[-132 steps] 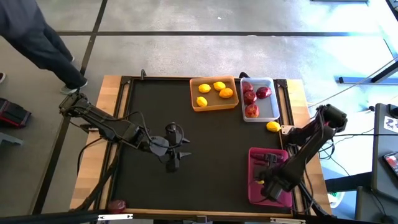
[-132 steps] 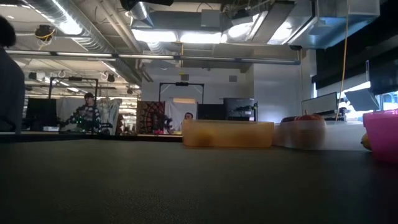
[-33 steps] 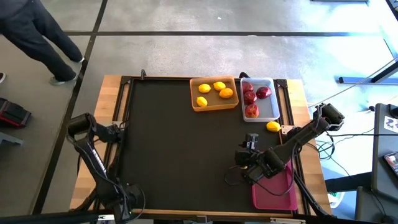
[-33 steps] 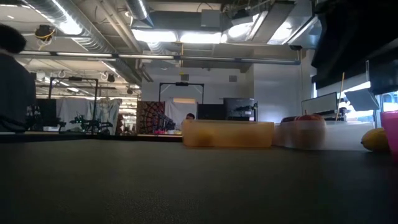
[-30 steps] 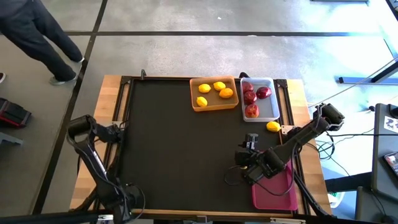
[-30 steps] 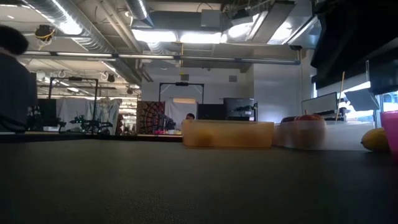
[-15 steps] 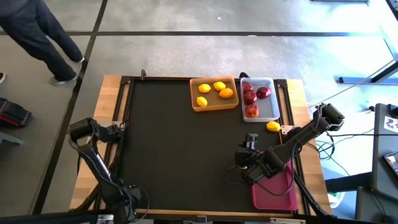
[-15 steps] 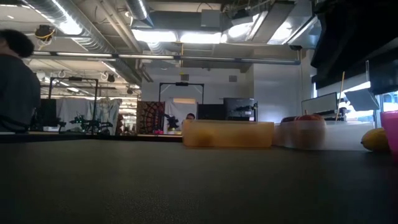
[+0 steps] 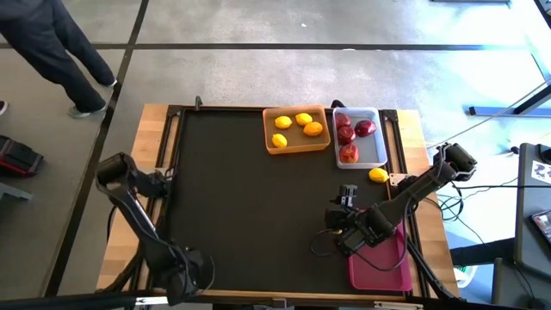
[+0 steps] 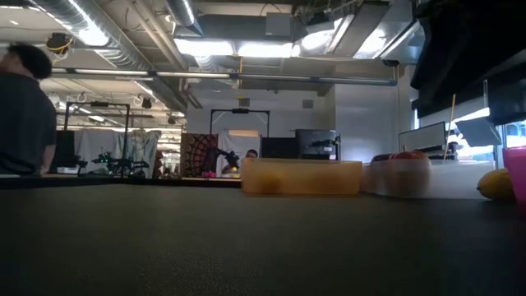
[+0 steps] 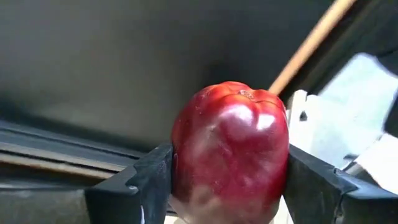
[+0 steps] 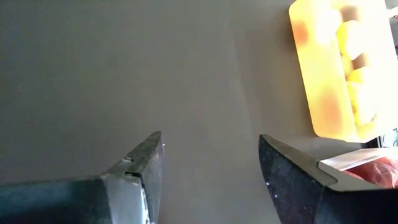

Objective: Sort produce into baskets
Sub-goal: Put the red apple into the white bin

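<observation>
Left pincer (image 11: pixel 221 186): closed on a red apple (image 11: pixel 230 152) at the counter's (image 9: pixel 250 207) near-left corner.
Right pincer (image 12: pixel 211 168): parted, holding nothing, beside the pink basket (image 9: pixel 379 263).
Open room: bare mat across the counter's middle.
Far edge: orange basket (image 9: pixel 297 131) of lemons, white basket (image 9: pixel 362 138) of apples; one lemon (image 9: pixel 378 175) loose beside it.

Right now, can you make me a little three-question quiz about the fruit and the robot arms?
1. True or false: the lone lemon lies inside a basket.
2. What sits between the left gripper fingers?
A. a lemon
B. a red apple
C. nothing
3. Fill in: the right gripper, open and empty, hovers over the black ____.

Key: 1 false; 2 B; 3 mat.
</observation>
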Controlling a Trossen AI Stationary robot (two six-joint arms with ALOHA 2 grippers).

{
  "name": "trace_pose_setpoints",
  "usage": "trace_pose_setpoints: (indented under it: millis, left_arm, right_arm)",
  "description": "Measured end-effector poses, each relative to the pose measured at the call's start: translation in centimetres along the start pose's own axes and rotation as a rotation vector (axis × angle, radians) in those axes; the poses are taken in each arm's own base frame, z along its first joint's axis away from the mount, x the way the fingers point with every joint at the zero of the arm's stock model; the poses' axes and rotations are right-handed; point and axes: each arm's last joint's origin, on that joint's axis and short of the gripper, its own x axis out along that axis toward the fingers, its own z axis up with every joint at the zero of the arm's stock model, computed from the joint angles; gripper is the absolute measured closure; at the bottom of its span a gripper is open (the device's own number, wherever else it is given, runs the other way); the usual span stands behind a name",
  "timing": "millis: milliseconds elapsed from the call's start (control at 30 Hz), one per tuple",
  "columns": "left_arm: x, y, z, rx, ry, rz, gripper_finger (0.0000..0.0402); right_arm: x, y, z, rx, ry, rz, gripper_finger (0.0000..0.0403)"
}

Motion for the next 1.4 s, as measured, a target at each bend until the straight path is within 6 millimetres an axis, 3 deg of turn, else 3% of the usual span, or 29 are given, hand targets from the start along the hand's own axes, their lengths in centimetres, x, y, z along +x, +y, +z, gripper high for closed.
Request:
trace_pose_setpoints:
  millis: [233, 600, 933, 1267, 1400]
  left_arm:
    - [-5.6, 1.4, 0.9, -0.025, -0.295, -0.107, 0.0165]
    - [-12.4, 4.6, 2.3, -0.011, -0.906, -0.158, 0.0165]
    - [-16.6, 4.6, 4.7, 0.062, -1.330, -0.146, 0.0165]
    - [-20.3, 4.4, 7.4, 0.226, -1.550, -0.146, 0.0165]
    - [-21.9, 5.2, 8.7, 0.285, -1.600, -0.160, 0.0165]
  right_arm:
    - [0.0, -0.1, 0.1, 0.009, -0.021, -0.028, 0.0176]
    - [0.1, -0.6, 0.9, 0.068, -0.161, -0.184, 0.0073]
    - [-0.2, -1.0, 1.8, 0.038, -0.338, -0.429, 0.0091]
    - [-0.3, -0.6, 2.6, -0.124, -0.348, -0.454, 0.0100]
    - [1.0, -1.0, 2.5, -0.190, -0.305, -0.458, 0.0100]
